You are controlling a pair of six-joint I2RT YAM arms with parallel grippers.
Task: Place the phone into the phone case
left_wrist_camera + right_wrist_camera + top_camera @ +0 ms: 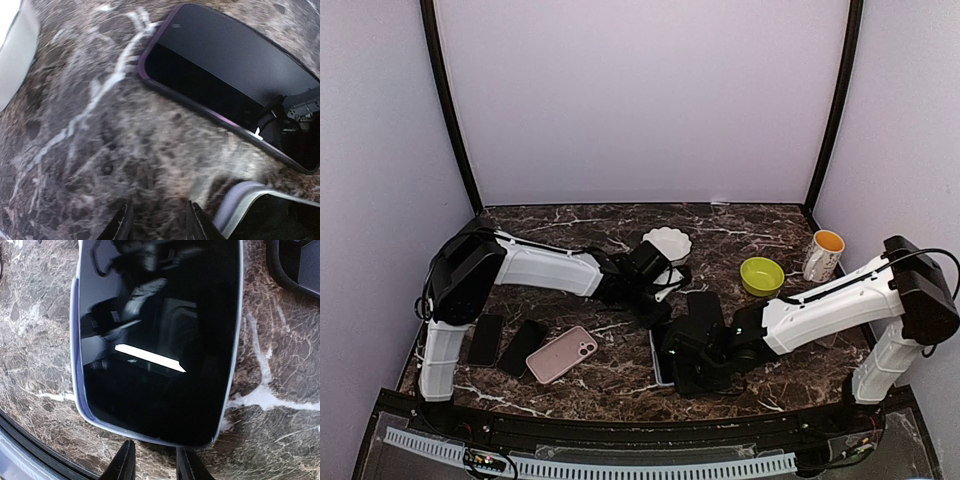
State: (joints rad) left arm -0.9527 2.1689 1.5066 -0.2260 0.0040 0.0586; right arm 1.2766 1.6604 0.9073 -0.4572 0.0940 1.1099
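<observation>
The phone [160, 340] lies face up on the marble, with a glossy black screen and a pale lavender edge. My right gripper [155, 455] hovers just off its near short end, fingers a narrow gap apart with only table between them. A second, dark phone with a purplish rim lies beside the first; its corner shows in the right wrist view [297, 262]. My left gripper [160, 212] hangs low over bare marble short of the second phone, fingers apart and empty. From above, both grippers [655, 300] [685, 360] meet mid-table; a sliver of the phone [657, 358] shows.
A pink phone [562, 354] and two dark phones or cases [485, 340] [522, 347] lie at the front left. Behind the arms are a white dish [667, 243], a green bowl [761, 276] and a mug [823, 255]. The table's front edge [30, 450] is close to the right gripper.
</observation>
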